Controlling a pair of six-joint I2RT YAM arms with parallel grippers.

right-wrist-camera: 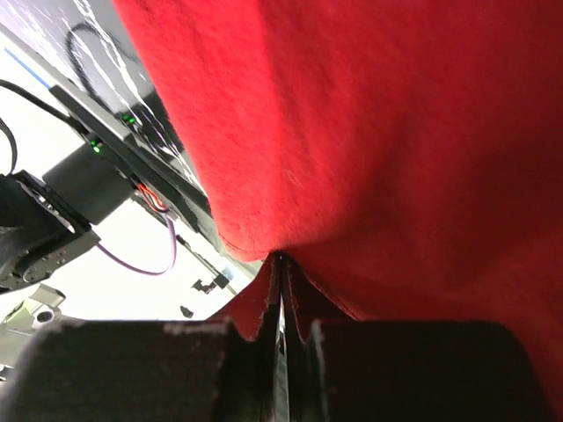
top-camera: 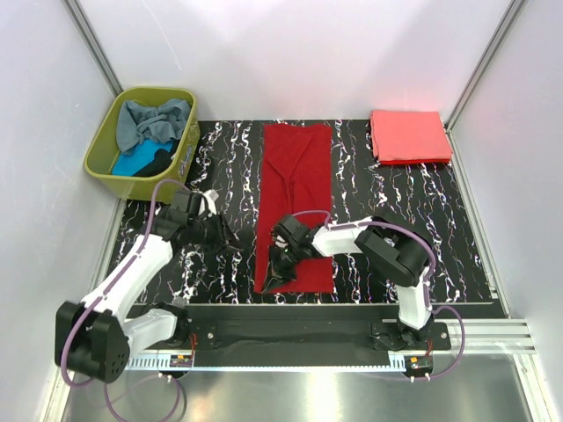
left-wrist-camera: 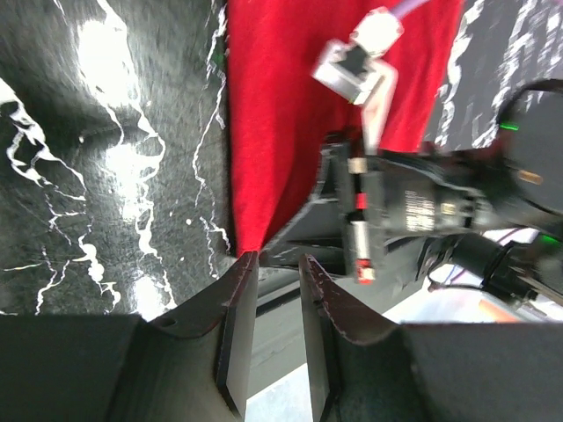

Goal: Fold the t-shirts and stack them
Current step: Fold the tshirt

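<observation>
A large dark red t-shirt [top-camera: 297,176] lies folded into a long strip down the middle of the black marbled mat [top-camera: 396,229]. My right gripper [top-camera: 280,259] is over its near-left corner, shut on the red cloth [right-wrist-camera: 378,132], which bunches at the fingertips [right-wrist-camera: 280,257]. My left gripper [top-camera: 227,237] hovers over the mat just left of the shirt. Its jaws stand a little apart and hold nothing [left-wrist-camera: 271,264]. The red shirt's edge [left-wrist-camera: 281,114] lies ahead of them. A folded coral-pink t-shirt [top-camera: 409,136] lies at the far right.
An olive-green basket [top-camera: 98,149] at the far left holds grey-blue [top-camera: 149,119], turquoise [top-camera: 130,163] and black [top-camera: 158,163] shirts. White walls close in the sides. A black mounting rail [top-camera: 290,325] runs along the near edge. My right arm [left-wrist-camera: 413,207] shows in the left wrist view.
</observation>
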